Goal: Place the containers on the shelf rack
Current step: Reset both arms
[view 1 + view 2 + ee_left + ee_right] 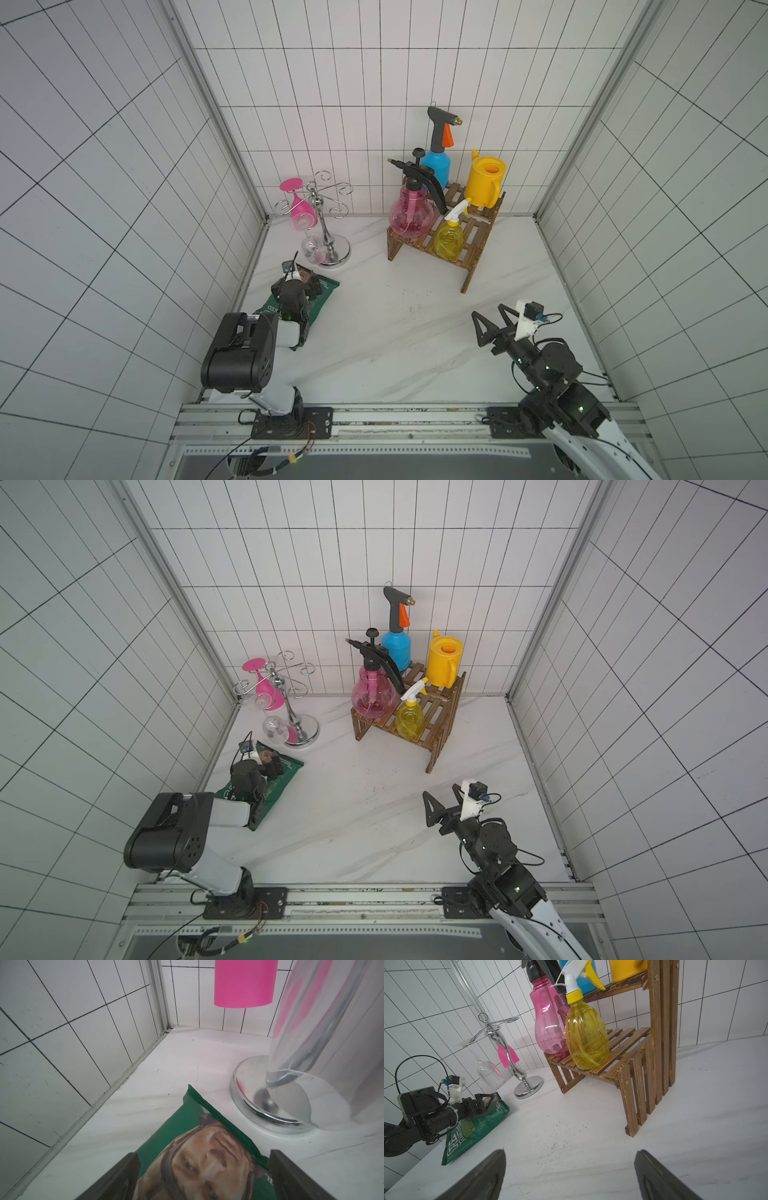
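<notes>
Bright, even light it was, soft and from overhead, and the white tiles threw it back. Only faint shadows lay beside the shelf rack (656, 1022) on the table (591, 1136). White glints sat on the pink pump sprayer (548, 1022). In the left wrist view the clear wine glass (324, 1032) loomed blurred, too near the lens. Tile lines bowed at the edges in both top views.

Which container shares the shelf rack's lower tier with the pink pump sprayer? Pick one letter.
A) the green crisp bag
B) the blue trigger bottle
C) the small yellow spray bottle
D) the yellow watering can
C: the small yellow spray bottle stands beside the pink pump sprayer on the lower slats of the shelf rack, while the blue bottle and yellow watering can sit on the upper tier.
</notes>
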Robot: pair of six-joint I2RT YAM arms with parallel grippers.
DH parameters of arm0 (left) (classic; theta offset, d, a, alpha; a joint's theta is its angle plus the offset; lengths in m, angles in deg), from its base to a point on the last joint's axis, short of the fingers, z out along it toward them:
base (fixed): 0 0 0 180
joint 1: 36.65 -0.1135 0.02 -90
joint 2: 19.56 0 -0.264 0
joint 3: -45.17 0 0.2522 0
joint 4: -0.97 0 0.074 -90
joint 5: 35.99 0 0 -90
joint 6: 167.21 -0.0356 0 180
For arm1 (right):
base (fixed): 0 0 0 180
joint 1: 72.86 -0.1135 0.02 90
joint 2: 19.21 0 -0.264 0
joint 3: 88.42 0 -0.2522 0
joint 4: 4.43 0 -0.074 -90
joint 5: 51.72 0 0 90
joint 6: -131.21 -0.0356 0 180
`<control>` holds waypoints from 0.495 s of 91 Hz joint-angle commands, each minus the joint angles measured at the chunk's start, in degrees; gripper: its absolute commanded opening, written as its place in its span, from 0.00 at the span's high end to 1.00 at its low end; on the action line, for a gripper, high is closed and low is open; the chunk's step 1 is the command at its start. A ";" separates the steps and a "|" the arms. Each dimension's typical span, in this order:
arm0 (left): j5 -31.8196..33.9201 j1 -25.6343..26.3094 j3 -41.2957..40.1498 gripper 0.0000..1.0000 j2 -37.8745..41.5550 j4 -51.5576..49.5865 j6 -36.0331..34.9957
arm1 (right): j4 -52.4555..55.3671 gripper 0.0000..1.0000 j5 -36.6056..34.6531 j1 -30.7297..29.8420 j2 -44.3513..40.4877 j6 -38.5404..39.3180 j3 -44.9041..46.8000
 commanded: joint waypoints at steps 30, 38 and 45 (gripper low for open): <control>-2.79 0.11 3.07 0.02 1.33 -2.36 1.56 | 4.49 0.01 -6.82 0.50 -0.73 1.54 -0.91; -2.80 0.16 3.06 0.02 1.42 -2.44 1.51 | 4.83 0.01 -8.39 0.59 -1.68 2.05 -0.93; -2.78 0.13 3.07 0.02 1.41 -2.52 1.52 | 4.99 0.01 -10.59 0.81 -2.72 2.49 -0.67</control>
